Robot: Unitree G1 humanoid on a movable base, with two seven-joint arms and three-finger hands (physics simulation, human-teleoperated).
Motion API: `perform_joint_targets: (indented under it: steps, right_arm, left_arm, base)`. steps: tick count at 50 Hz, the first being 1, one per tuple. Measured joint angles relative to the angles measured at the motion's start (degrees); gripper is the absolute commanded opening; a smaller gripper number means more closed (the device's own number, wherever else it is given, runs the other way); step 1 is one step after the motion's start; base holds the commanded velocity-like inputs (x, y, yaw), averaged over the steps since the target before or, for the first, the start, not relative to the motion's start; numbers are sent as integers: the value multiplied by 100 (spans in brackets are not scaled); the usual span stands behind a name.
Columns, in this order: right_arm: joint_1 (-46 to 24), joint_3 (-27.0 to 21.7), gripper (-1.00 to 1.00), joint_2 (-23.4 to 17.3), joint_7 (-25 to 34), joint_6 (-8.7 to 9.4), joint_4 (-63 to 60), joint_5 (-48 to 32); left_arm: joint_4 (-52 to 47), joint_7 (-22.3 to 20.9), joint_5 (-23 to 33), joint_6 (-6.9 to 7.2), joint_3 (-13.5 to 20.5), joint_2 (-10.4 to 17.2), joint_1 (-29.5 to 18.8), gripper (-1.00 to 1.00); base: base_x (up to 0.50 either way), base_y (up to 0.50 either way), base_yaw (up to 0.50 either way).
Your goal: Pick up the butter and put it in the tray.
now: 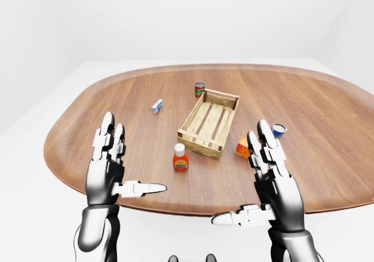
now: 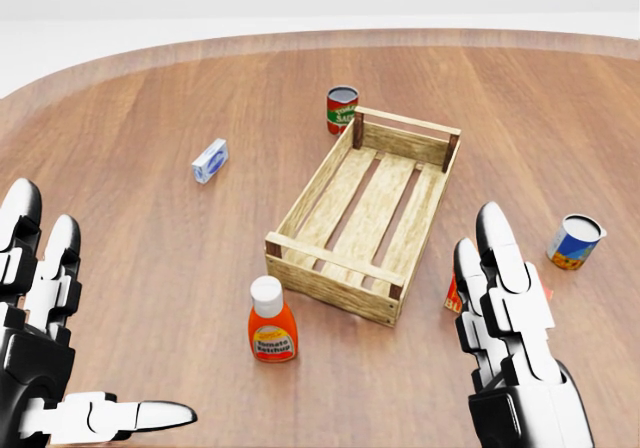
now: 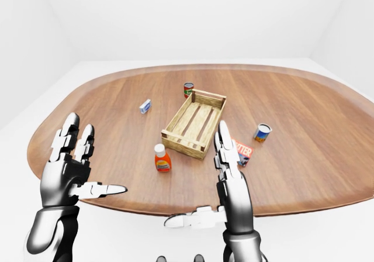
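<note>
Both of the robot's hands are raised over the near edge of the big oval wooden table (image 1: 327, 133), palms turned inward, holding nothing. The left hand (image 1: 107, 167) has its fingers (image 1: 107, 134) spread and pointing upward with the thumb sticking out sideways toward the middle. The right hand (image 3: 231, 183) is posed the same way, fingers (image 3: 224, 142) straight and apart, thumb jutting toward the left of the view.

The butter (image 3: 242, 152), a red carton, lies flat on the table just right of the tray's near corner. In the head view the right hand covers nearly all of it, leaving only a red sliver beside the fingers; the right-eye view shows more of the box peeking out to the right of the fingertips. I cannot tell whether the hand touches it.

The tray (image 2: 365, 215) is a slatted wooden crate sitting at an angle in the middle of the table, with nothing inside it. A red can (image 2: 341, 109) stands just beyond its far corner. A ketchup bottle (image 2: 270, 322) stands upright near the tray's near left corner. A small blue-and-white box (image 2: 209, 160) lies well to the left of the tray, and a blue-and-orange can (image 2: 574, 241) leans a little, off to the right.
</note>
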Motion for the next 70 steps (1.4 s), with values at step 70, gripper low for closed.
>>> perform_joint_targets:
  steps: [70]
  right_arm:
    - [-1929,-1910,100,290,2953,182,-1050,-2775]
  left_arm:
    - [177,54,27,0,6,15,-110,100]
  base:
    - [19,0,0]
